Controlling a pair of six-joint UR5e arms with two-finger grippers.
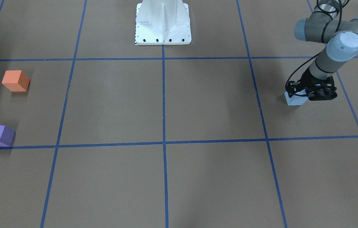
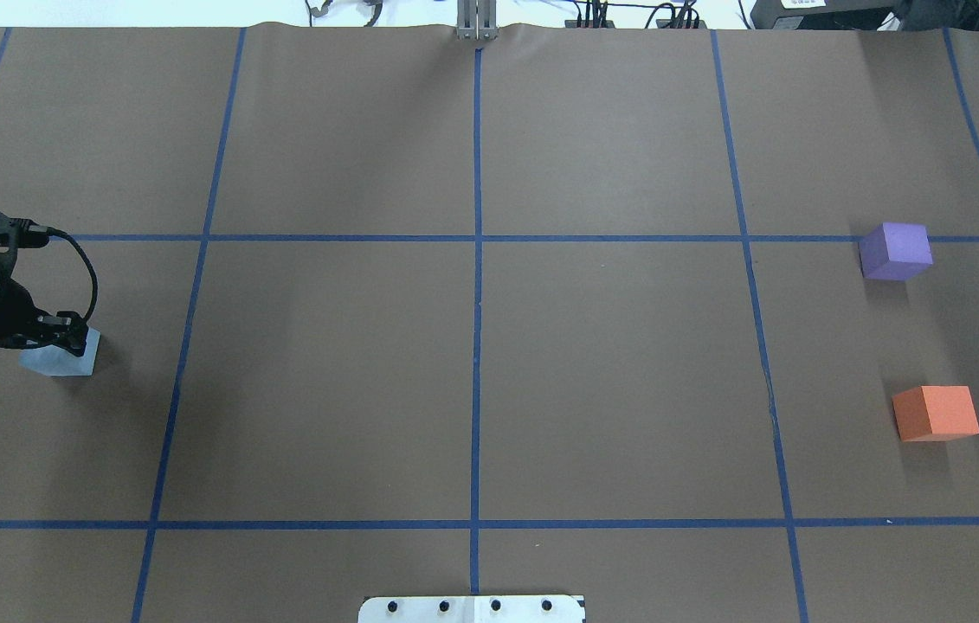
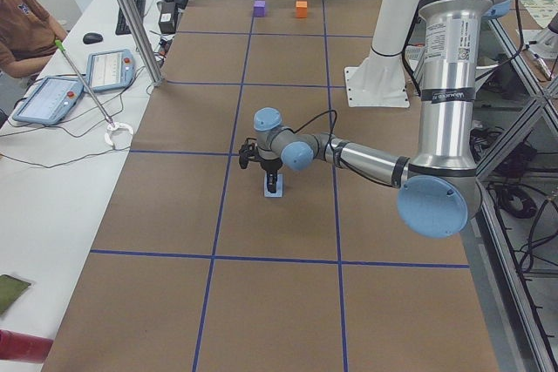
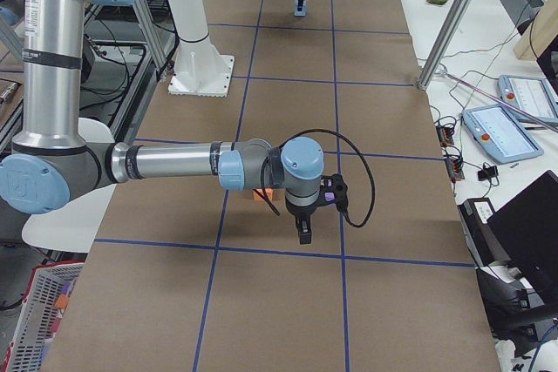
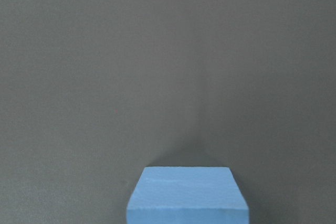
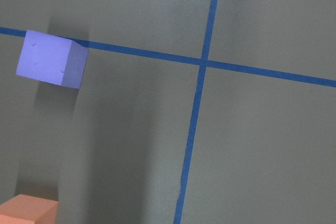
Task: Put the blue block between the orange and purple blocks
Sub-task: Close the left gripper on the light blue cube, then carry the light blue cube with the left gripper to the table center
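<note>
The blue block sits low at the table's left end; it also shows in the overhead view and at the bottom of the left wrist view. My left gripper stands over it, fingers straddling its sides, and looks shut on it. The orange block and the purple block sit apart at the far right end, with a bare gap between them. My right gripper hangs high near them and shows only in the exterior right view, so I cannot tell whether it is open or shut. The right wrist view looks down on the purple block and the orange block.
The brown table is crossed by blue tape lines. The robot's white base stands at the middle of the near edge. An operator and tablets are at a side desk.
</note>
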